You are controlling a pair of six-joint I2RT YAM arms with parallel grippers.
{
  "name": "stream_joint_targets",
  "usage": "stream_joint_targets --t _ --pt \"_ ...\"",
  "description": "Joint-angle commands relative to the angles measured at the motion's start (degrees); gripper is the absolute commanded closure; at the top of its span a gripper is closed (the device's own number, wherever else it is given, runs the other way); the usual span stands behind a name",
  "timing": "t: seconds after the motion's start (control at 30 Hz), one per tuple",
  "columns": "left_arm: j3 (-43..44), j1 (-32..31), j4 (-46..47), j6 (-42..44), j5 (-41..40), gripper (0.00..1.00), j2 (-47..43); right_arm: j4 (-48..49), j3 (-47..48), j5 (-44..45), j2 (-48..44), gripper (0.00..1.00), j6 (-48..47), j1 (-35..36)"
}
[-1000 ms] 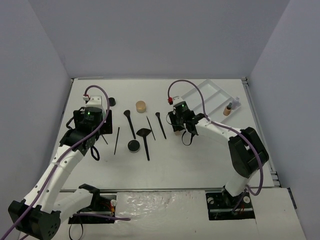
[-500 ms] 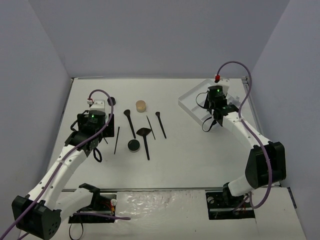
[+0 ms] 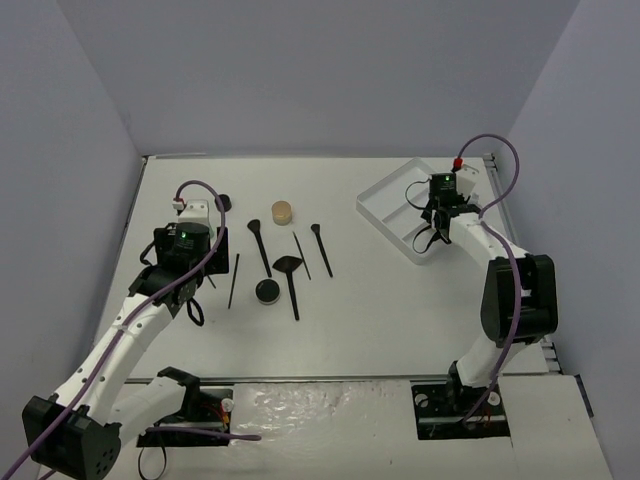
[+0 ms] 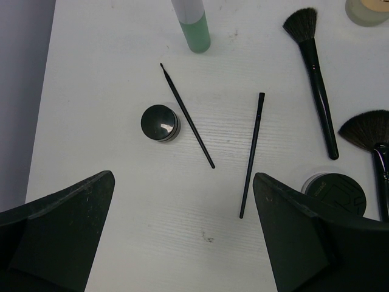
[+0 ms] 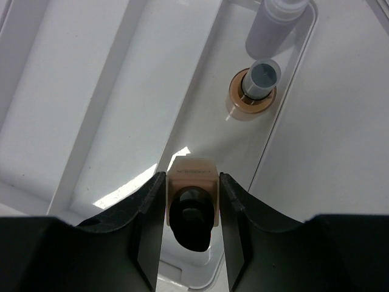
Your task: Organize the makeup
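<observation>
My right gripper is shut on a small tan square bottle with a black cap, held over a narrow compartment of the white tray. That compartment holds a tan bottle and a lilac bottle. My left gripper hangs open above the table with nothing between its fingers. Ahead of it lie a green bottle, a black pot, a thin liner brush and a black pencil. A tan jar stands farther back.
Right of the left gripper lie a round brush, a fan brush, another brush and a black-lidded pot. A small black pot sits at the back left. The tray lies askew near the table's right edge.
My right arm has swung from the middle of the table to above the tray, carrying the tan bottle. The left arm has shifted only slightly.
</observation>
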Motion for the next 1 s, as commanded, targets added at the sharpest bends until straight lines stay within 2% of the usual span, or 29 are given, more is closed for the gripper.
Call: stream_joint_targets --t 0.0,0.97 --pt "1.0 0.4 3.8 0.8 -0.2 0.03 -0.7 7.0 0.1 2.1 0.5 1.0 3.2 -1.3" --pt "0.8 0.4 4.0 1.0 0.2 0.03 -0.1 9.3 -0.8 6.3 8.6 1.0 6.4 -7.9"
